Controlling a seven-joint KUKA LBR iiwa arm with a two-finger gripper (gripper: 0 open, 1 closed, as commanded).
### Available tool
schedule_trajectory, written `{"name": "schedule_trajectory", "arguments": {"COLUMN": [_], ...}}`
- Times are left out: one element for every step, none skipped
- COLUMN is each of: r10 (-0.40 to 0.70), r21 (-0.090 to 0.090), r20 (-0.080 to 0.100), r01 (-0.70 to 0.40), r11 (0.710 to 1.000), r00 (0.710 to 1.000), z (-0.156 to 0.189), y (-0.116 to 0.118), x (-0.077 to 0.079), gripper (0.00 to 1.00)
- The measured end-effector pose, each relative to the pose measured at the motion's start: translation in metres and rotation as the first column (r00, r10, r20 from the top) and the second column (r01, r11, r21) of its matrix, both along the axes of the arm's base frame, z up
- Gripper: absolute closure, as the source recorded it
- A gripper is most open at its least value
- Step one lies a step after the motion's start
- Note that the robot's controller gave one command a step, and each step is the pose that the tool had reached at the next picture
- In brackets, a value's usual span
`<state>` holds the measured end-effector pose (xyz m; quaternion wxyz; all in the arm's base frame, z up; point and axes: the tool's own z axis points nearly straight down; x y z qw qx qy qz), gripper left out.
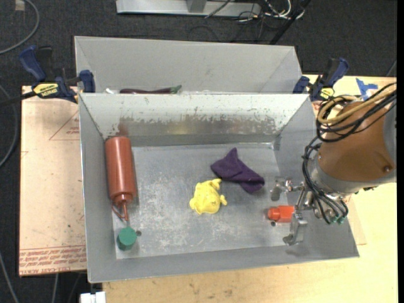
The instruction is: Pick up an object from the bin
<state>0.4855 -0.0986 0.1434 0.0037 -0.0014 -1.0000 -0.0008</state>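
Camera view: end effector (287,211) spread apart above scuffed grey bin (177,235), dark carpet (63,11) beyond.

Your robot wears a rounded orange-brown cover (356,160), with black and yellowish cables (341,109) looped over it; your gripper (287,212) is bare silvery metal, its fingers (294,232) thin.

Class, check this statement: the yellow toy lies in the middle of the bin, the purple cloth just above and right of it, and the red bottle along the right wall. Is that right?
Not quite. The camera view shows the red bottle lying along the left wall of the bin, not the right. The rest stands: the yellow toy is in the middle, with the purple cloth just above and right of it.
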Motion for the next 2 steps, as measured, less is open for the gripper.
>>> {"name": "schedule_trajectory", "arguments": {"r10": [0.003,0.039], "r21": [-0.001,0.001], "r20": [0.007,0.001], "r01": [-0.003,-0.039], "r11": [1.0,0.999], "r00": [1.0,0.999], "z": [0.004,-0.074], "y": [0.0,-0.041], "x": [0.002,0.01], "gripper": [0.0,1.0]}}
